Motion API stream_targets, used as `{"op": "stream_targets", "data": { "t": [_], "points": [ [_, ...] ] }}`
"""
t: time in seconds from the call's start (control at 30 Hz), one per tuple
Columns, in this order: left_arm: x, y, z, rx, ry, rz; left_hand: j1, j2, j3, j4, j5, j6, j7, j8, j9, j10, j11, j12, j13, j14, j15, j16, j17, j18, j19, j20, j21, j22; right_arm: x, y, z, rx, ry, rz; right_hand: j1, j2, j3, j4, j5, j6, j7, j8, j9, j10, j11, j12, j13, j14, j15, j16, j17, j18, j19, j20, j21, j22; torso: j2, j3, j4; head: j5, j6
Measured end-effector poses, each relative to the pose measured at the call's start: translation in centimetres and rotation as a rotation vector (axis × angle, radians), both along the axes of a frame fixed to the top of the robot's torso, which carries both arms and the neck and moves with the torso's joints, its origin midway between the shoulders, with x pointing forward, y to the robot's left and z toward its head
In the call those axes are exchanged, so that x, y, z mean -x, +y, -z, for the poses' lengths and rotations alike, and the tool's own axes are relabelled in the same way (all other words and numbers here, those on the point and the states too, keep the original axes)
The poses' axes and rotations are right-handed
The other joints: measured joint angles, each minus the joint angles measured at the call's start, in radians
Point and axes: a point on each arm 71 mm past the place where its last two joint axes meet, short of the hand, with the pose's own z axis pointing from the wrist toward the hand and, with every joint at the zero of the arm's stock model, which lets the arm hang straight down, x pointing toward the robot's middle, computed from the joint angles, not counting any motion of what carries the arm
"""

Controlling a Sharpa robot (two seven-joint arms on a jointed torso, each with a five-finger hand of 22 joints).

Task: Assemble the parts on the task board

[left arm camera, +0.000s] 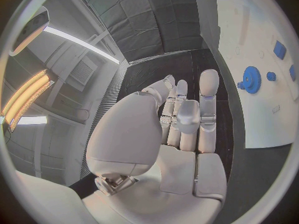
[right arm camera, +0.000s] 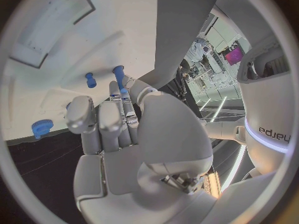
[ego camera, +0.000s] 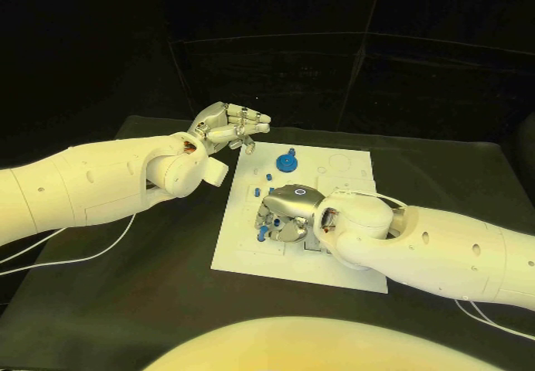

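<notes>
Head view: my left hand (ego camera: 229,125) raised beside far left corner of white board (ego camera: 345,166), fingers curled in, nothing held. My right hand (ego camera: 287,216) palm down over board's middle, covering small blue parts (ego camera: 261,230); can't tell if it grips any. Blue gear (ego camera: 287,162) lies free on board.

Left wrist view: fingers (left arm camera: 207,109) folded together; gear (left arm camera: 251,79) on board.

Right wrist view: fingers (right arm camera: 99,127) bent over board near blue pegs (right arm camera: 91,79); grip unclear. Reversed lettering on body unreadable.

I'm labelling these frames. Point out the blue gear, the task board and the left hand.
blue gear (ego camera: 287,162), head view, its toothed disc.
task board (ego camera: 351,166), head view, bare far corner.
left hand (ego camera: 226,126), head view, its fingers.
</notes>
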Motion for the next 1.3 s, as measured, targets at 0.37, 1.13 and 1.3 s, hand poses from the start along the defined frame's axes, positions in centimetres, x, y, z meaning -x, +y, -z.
{"op": "stream_targets", "data": {
  "t": [0.37, 1.13, 1.3],
  "points": [
    [0.0, 0.0, 0.0, 0.0, 0.0, 0.0, 0.0, 0.0, 0.0, 0.0, 0.0, 0.0, 0.0, 0.0, 0.0, 0.0, 0.0, 0.0, 0.0, 0.0, 0.0, 0.0, 0.0, 0.0, 0.0, 0.0, 0.0, 0.0, 0.0, 0.3, 0.2, 0.012, -0.006, -0.003, -0.038, -0.038, -0.003, 0.022, -0.017, -0.066, 0.028, -0.022, -0.009, -0.055, 0.032, -0.053, -0.005, -0.007, 0.015, -0.008, -0.024, 0.0, -0.032, 0.017, -0.023, -0.045, 0.0, 0.0, 0.0, 0.001, 0.0],
    [0.0, 0.4, 0.0, -0.002, 0.002, -0.006, 0.0, 0.0, 0.0, 0.0, 0.0, 0.0, 0.0, 0.0, 0.0, 0.0, 0.0, 0.0, 0.0, 0.0, 0.0, 0.0, 0.0, 0.0, 0.0, 0.0, 0.0, 0.0, 1.0, -4.6, -1.7, -0.145, -0.026, 0.082, -0.065, -0.056, -0.156, 0.051, -0.002, -0.168, 0.047, -0.016, -0.002, -0.194, 0.058, -0.003, 0.004, -0.03, 0.045, -0.035, -0.095, 0.0, -0.106, 0.044, -0.085, -0.144, -0.001, 0.0008, -0.0012, 0.004, 0.002],
    [0.0, 0.7, 0.0, -0.004, 0.002, -0.01, 0.0, 0.0, 0.0, 0.0, 0.0, 0.0, 0.0, 0.0, 0.0, 0.0, 0.0, 0.0, 0.0, 0.0, 0.0, 0.0, 0.0, 0.0, 0.0, 0.0, 0.0, 0.0, 0.1, -8.8, -3.9, -0.17, -0.033, 0.184, -0.072, -0.049, -0.179, 0.07, 0.009, -0.133, 0.037, -0.007, 0.001, -0.106, 0.04, 0.054, 0.017, -0.017, 0.031, -0.019, -0.065, 0.0, -0.073, 0.037, -0.069, -0.11, -0.002, -0.0003, -0.0014, -0.025, 0.012]
  ]
}}
